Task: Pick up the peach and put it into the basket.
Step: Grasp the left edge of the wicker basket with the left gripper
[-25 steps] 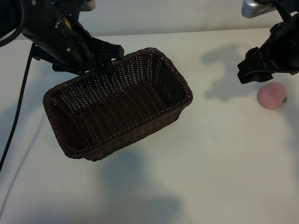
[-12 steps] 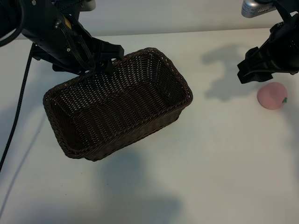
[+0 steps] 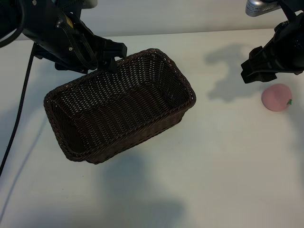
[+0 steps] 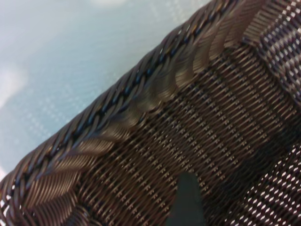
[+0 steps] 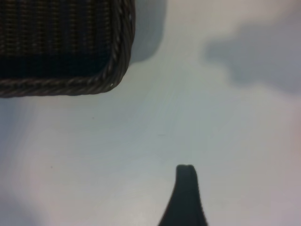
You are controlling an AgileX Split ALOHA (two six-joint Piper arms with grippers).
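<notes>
Peach (image 3: 277,98) is sitting on the table (image 3: 228,161) by its right edge, well away from the basket (image 3: 118,107). Right hand (image 3: 252,71) hangs open just up and to the left of it, so it's clearly the closer one. Left hand (image 3: 110,56) is open too, over the basket's far rim.

Peach (image 3: 277,98) right of basket (image 3: 118,107)

Exterior: steep overhead, whole table (image 3: 213,166). Wrist cameras close, angled down; all share basket (image 3: 118,109).
</notes>
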